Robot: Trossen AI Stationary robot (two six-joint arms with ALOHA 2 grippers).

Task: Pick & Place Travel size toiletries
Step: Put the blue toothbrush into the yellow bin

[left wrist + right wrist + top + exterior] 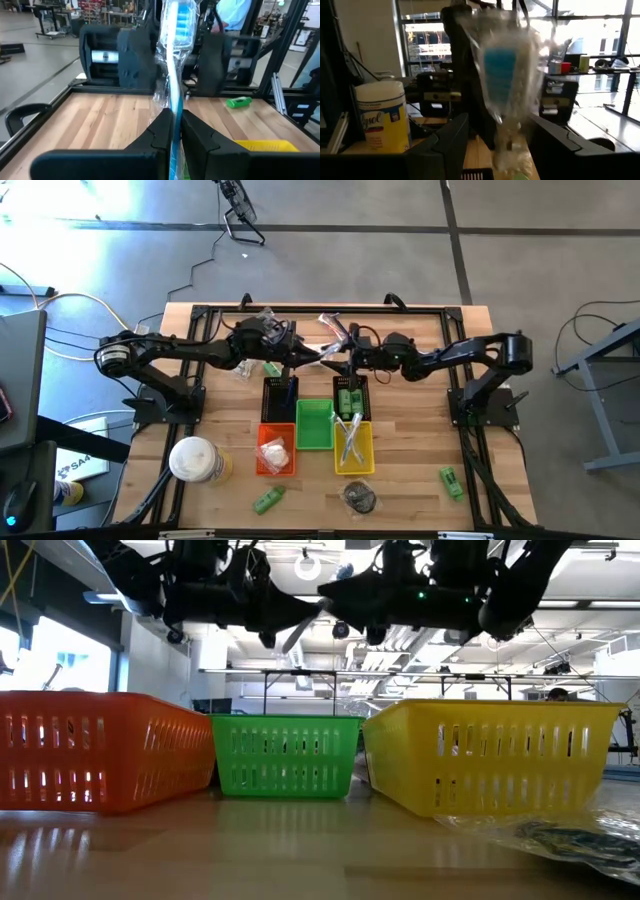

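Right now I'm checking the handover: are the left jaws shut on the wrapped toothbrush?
Shut. The left gripper pinches the clear-wrapped toothbrush between both fingers.

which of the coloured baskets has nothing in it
The green basket, in the middle of the front row. From above its floor is bare, while the orange basket holds a clear-wrapped white piece and the yellow basket holds slim wrapped sticks.
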